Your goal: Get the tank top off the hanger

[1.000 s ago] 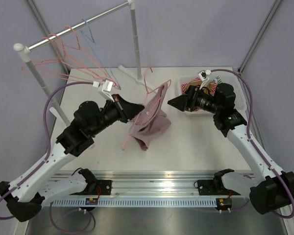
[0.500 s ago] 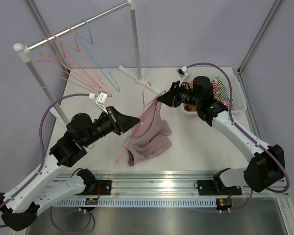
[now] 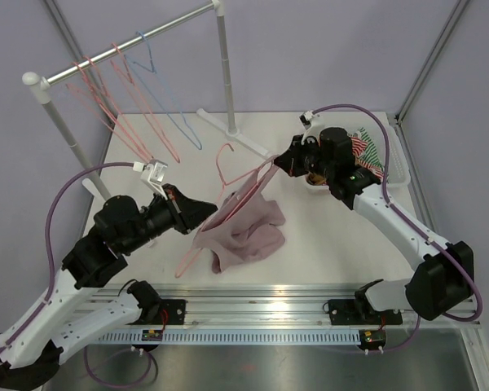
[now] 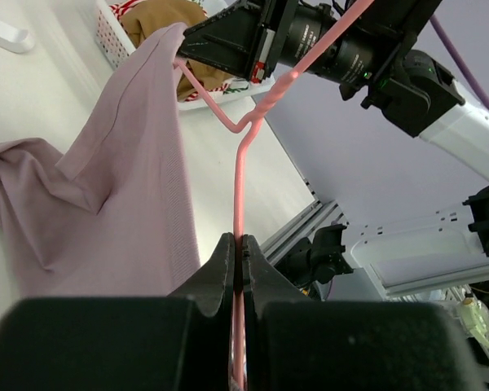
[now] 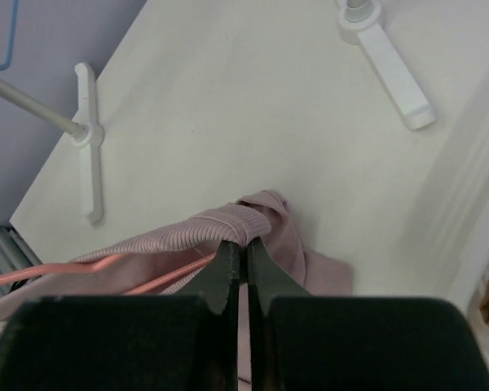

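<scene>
Tank top [image 3: 248, 224] of mauve knit on pink wire hanger [image 4: 238, 179], left gripper [image 4: 238, 244] clamped on hanger, right gripper [image 5: 244, 248] pinching its ribbed edge, white plastic basket [image 3: 398, 167] behind.

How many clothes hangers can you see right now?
5. On the rail: one blue hanger and three pink hangers. The fifth hanger, pink, carries the tank top and is gripped by the left end effector. Overlapping wires may hide more.

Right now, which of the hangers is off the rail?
The pink hanger carrying the tank top, held by the left claw. The other hangers, pink and blue, all hang on the rail.
</scene>
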You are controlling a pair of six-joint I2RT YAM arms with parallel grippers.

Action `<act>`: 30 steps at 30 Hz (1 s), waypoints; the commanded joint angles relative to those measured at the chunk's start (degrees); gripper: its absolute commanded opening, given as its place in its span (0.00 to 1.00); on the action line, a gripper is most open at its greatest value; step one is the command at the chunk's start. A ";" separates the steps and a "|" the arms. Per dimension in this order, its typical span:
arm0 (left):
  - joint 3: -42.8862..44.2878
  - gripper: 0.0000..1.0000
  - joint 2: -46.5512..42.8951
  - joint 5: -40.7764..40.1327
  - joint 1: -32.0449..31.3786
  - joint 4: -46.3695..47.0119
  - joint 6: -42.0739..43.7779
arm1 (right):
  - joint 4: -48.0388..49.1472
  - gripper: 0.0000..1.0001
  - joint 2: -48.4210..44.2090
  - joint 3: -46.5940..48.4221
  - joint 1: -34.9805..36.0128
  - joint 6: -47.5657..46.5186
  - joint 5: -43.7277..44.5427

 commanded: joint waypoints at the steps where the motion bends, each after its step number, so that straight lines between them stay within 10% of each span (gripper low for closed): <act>1: 2.61 0.00 -2.03 2.56 -0.27 -0.06 2.85 | -1.14 0.00 1.07 3.95 -1.71 -2.52 6.84; 11: 4.28 0.00 -3.36 8.81 -0.27 2.84 4.08 | -2.03 0.00 6.62 5.81 -6.46 1.52 -1.75; 21: 8.50 0.00 9.11 2.39 -0.27 24.14 9.62 | 9.85 0.00 -7.87 -3.78 -4.80 12.95 -30.84; 30: 19.22 0.00 25.63 -3.92 -2.02 53.07 19.72 | -9.48 0.00 -14.56 -4.39 6.88 3.28 -13.76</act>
